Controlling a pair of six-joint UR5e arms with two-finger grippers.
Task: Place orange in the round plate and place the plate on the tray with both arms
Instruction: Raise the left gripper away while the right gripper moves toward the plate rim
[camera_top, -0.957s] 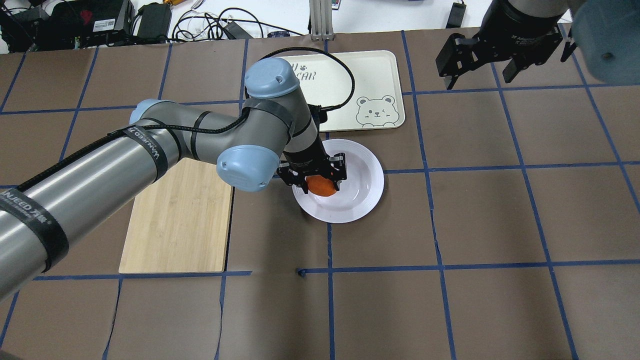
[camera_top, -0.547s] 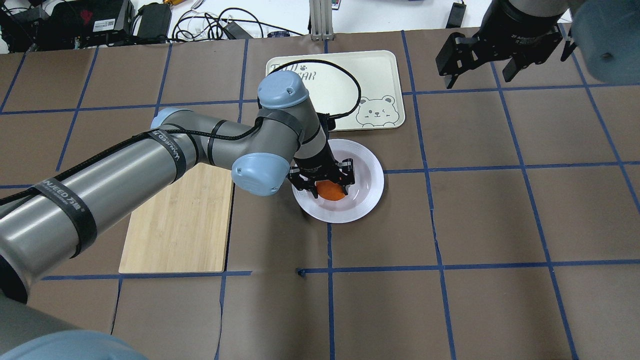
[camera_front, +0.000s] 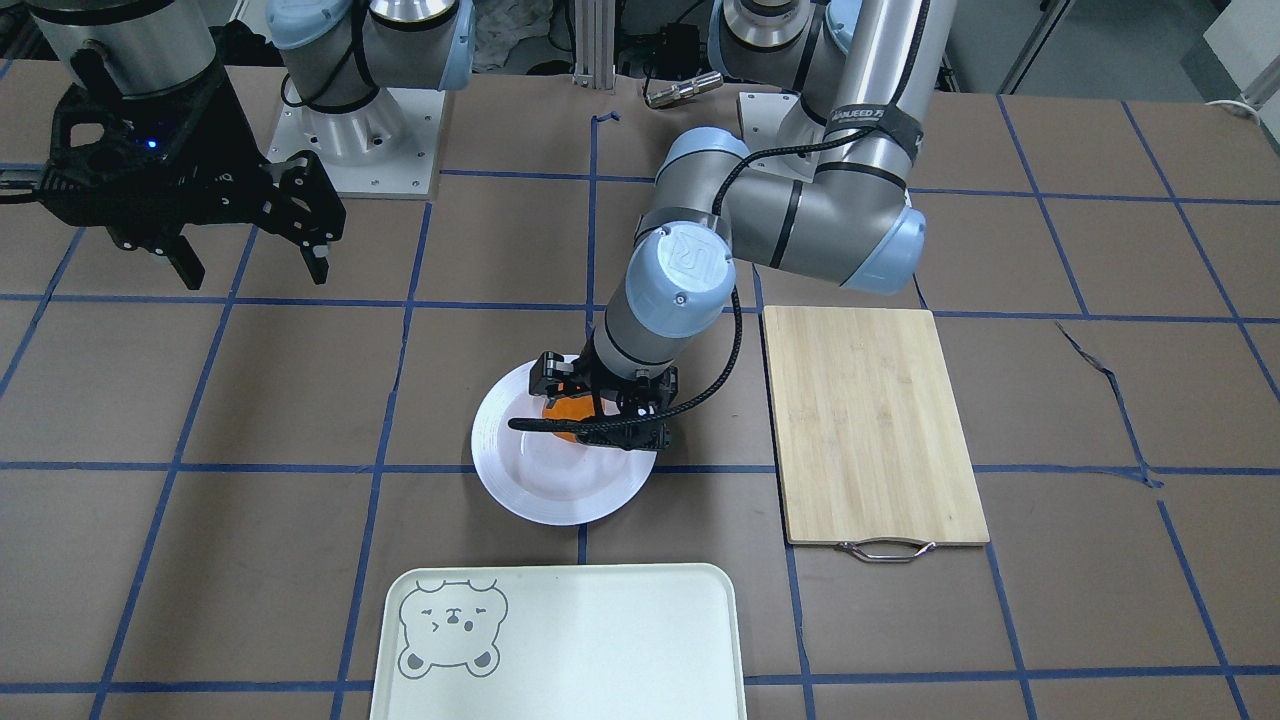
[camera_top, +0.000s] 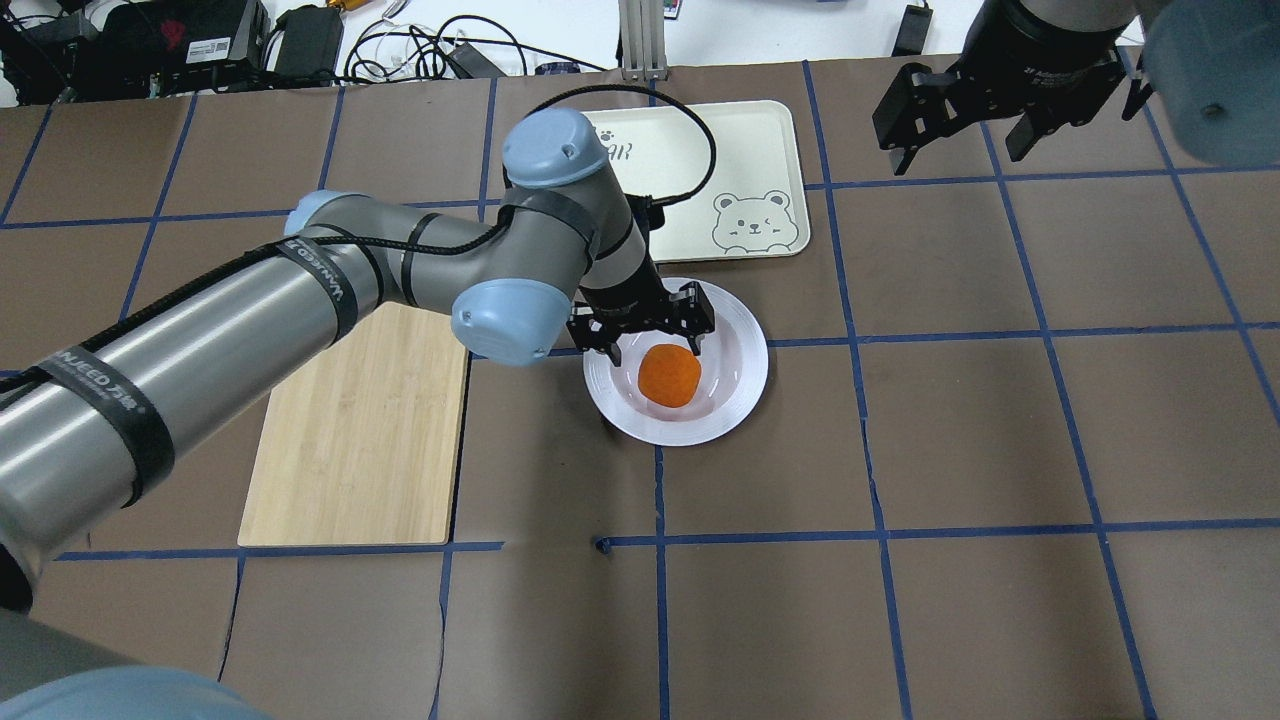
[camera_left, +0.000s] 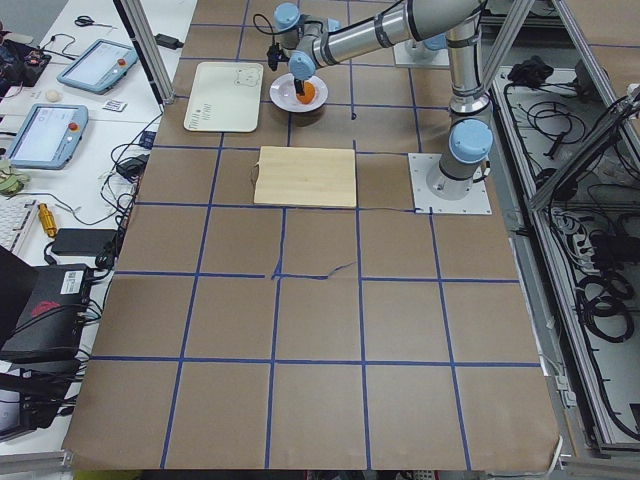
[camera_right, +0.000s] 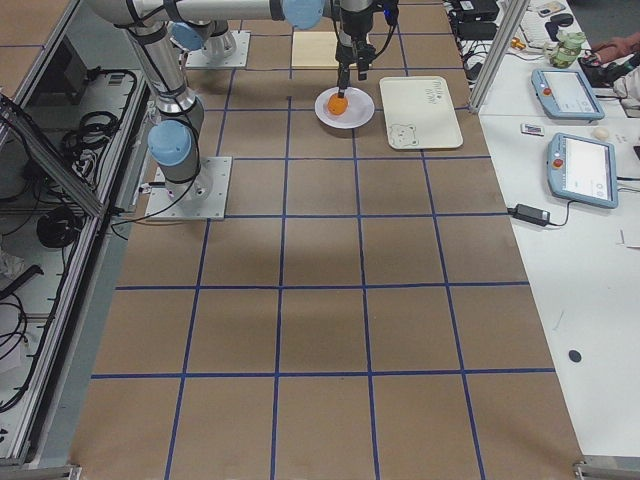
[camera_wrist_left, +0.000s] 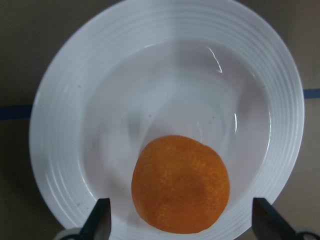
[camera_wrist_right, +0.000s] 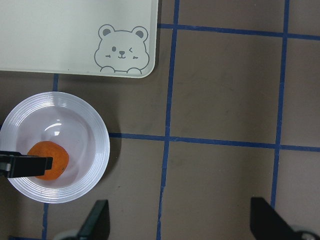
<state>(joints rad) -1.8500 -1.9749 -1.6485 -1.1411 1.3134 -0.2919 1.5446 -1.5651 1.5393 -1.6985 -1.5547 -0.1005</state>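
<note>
The orange (camera_top: 669, 375) lies free in the sunken centre of the white round plate (camera_top: 745, 370), a little toward the robot's side. My left gripper (camera_top: 653, 347) hangs open just above it, a finger on either side and not touching it. In the left wrist view the orange (camera_wrist_left: 180, 185) shows between the two spread fingertips (camera_wrist_left: 100, 220) over the plate (camera_wrist_left: 65, 150). The cream tray (camera_top: 740, 150) with its bear face lies just beyond the plate. My right gripper (camera_top: 958, 140) hovers open and empty, high at the far right, its fingertips (camera_wrist_right: 97, 220) spread over bare table.
A bamboo cutting board (camera_top: 350, 450) with a metal handle lies to the left of the plate, under my left arm. Cables and boxes (camera_top: 200, 40) crowd the far table edge. Blue tape lines grid the brown table cover.
My left gripper has opened and let go of the orange, then drawn back toward the tray. The orange now rests in the plate. My right gripper has stayed put.
</note>
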